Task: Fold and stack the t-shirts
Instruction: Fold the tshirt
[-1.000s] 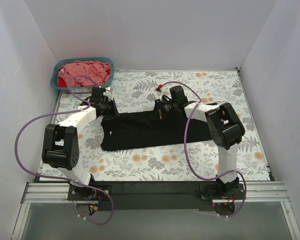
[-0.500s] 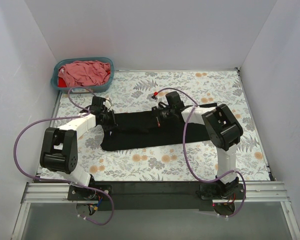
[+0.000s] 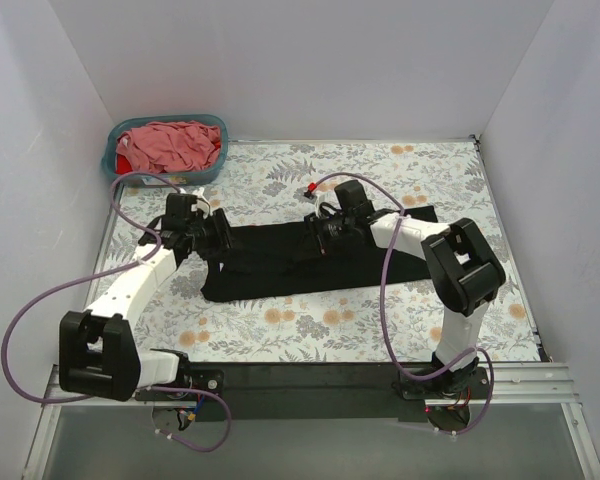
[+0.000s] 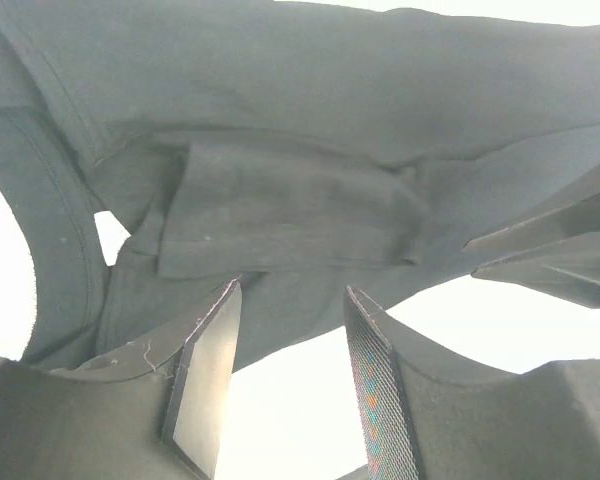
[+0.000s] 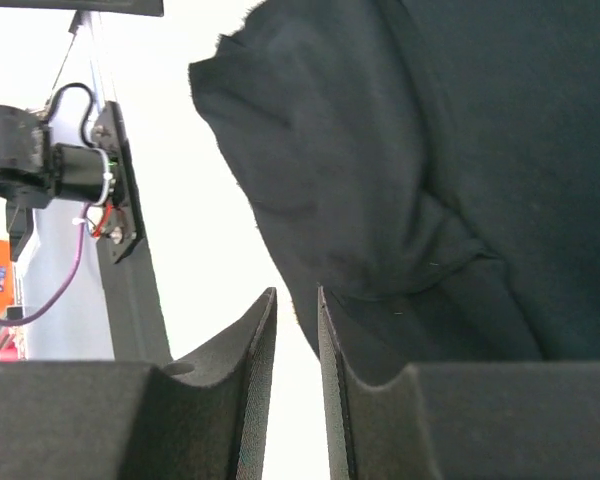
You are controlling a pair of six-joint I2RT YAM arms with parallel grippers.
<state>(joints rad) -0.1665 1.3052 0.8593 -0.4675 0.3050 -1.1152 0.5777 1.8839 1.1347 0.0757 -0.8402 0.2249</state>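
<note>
- Black shirt [image 3: 290, 262] lies on the floral worktop [image 3: 400, 170], about mid-worktop, spread in a wide band from left to right.
- Shirt is partly folded: a narrower far band sits over a wider near part, and the near edge runs slightly uphill to the right.
- Left gripper [image 3: 218, 232] is at the shirt's far-left corner, low over the cloth.
- Left wrist view: the left fingers [image 4: 202, 390] stand clearly apart, with bright empty space between them. Open, gripping nothing.
- In that view, dark cloth with a seam and a folded flap fills the area just past the fingertips.
- Right gripper [image 3: 320, 232] is at the shirt's far edge, near its middle, and also low.
- Right wrist view: the right fingers [image 5: 220, 400] are almost together, with only 1 thin bright slit between them.
- The shirt's ragged edge runs right past the tips of those fingers, so I cannot tell if cloth is pinched or the fingers are just beside it.
- The 2 grippers are well apart along the same far edge.
- Teal basket [image 3: 113, 152] sits at the far-left corner of the worktop, well away from the black shirt.
- Pink shirt [image 3: 175, 145] is heaped in the basket, with a bit of red cloth [image 3: 126, 162] showing at its left side.
- Small red object [image 3: 309, 190] is on the right gripper's purple cable, above the worktop; too small to identify.
- Purple cables [image 3: 40, 290] loop off both arms.
</note>
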